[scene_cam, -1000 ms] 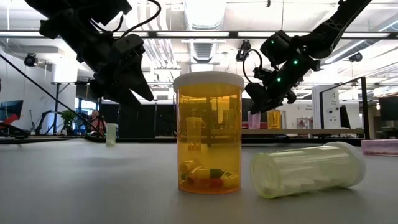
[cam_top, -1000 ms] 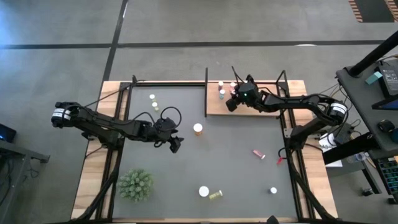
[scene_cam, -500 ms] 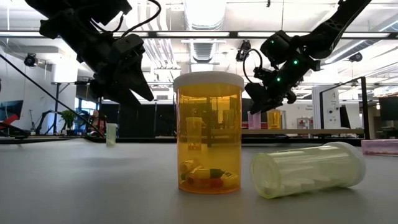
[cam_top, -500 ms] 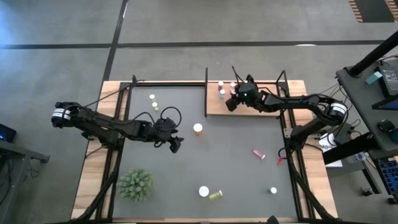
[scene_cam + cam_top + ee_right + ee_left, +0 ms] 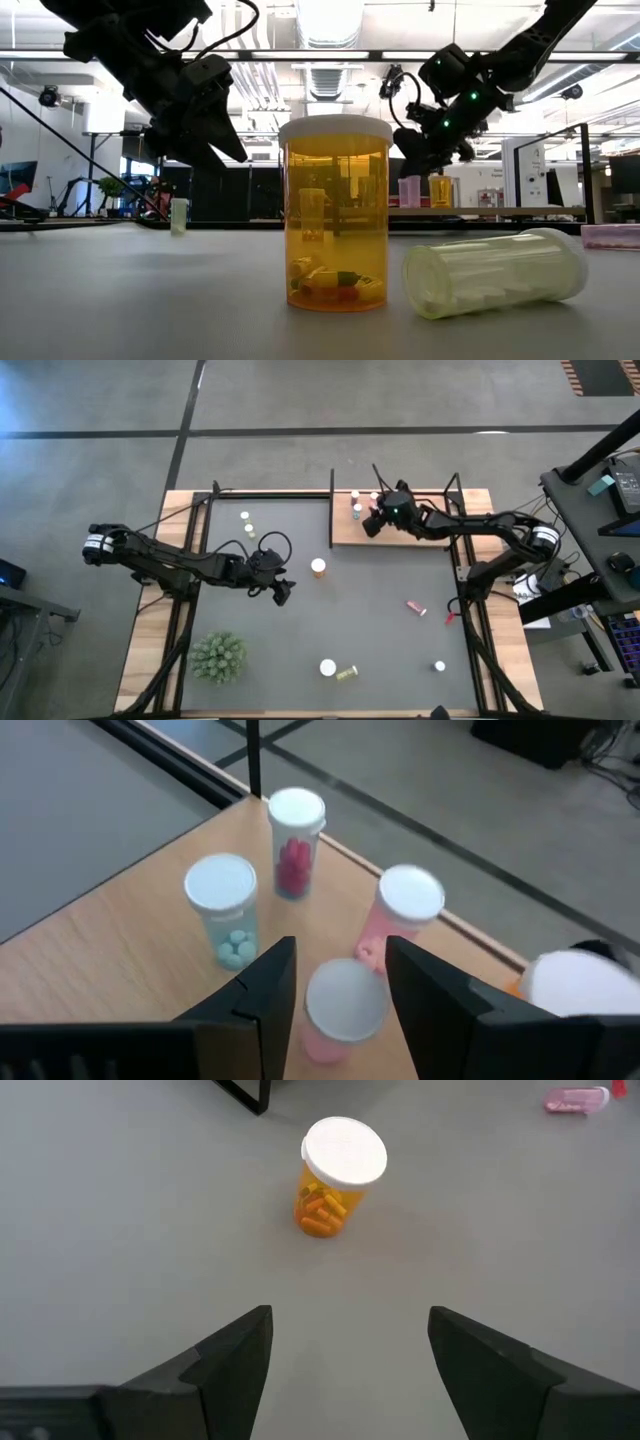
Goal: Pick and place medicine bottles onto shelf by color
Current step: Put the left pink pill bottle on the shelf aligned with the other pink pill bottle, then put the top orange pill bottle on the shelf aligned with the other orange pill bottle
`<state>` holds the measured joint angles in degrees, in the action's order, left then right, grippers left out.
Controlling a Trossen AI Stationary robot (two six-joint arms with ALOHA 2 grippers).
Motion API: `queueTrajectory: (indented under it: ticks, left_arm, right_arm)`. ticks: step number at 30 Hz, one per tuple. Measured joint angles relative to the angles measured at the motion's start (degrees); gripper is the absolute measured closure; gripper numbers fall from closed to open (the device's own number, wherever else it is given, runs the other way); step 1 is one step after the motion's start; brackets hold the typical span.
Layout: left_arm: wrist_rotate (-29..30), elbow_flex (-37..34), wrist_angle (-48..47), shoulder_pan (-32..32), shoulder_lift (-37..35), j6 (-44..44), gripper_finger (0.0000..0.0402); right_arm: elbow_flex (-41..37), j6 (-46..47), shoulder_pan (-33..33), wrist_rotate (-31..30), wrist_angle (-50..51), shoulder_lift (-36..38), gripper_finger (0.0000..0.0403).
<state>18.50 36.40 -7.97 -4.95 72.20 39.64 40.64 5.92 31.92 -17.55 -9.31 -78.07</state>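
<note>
An upright orange medicine bottle [image 5: 336, 212] with a white cap stands on the worktop [image 5: 150, 290]. Just right of it a pale yellow-green bottle [image 5: 495, 272] lies on its side. Behind it, two dark arms hang down: the left tool [image 5: 205, 125] to its left, the right tool [image 5: 432, 150] to its right above a distant shelf [image 5: 480, 211].

Spiky green plant [image 5: 218, 657] on dark mat [image 5: 380, 620]

We find no text, label, brand, number or sign that we can read in any view. The bottles show bare sides and plain white caps, and anything in the room beyond the desk is too small to read.
</note>
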Motion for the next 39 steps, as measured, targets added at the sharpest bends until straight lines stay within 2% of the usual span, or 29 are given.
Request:
queueTrajectory:
  ticks: [10,14,18,22,30,34,39]
  left_arm:
    - [0.1,0.0,3.7,0.0,0.7,-0.3,0.0149]
    - [0.0,0.0,4.4,0.0,1.5,-5.1,0.0149]
    - [0.0,0.0,4.4,0.0,1.6,-5.8,0.0149]
    - [0.0,0.0,4.3,0.0,1.0,-6.0,0.0149]
    - [-0.3,0.0,0.5,0.0,0.1,-5.9,0.0149]
    - [-2.0,0.0,-2.5,0.0,-0.2,-5.5,0.0149]
    - [-4.7,0.1,-4.0,0.0,-0.6,-5.5,0.0149]
  right_arm:
    - [7.2,-0.5,-0.2,0.0,14.9,6.1,0.0243]
    - [8.2,0.2,-2.5,0.2,19.0,8.7,0.0248]
    - [8.0,0.5,-7.2,6.0,20.1,10.3,0.0254]
    - [8.0,0.5,-14.4,11.0,19.1,9.4,0.0257]
    - [7.9,-3.4,-27.8,11.6,10.4,4.6,0.0234]
    - [8.5,-5.4,-30.8,11.6,9.0,2.3,0.0207]
    - [8.8,-5.5,-31.3,11.6,2.6,-3.1,0.0169]
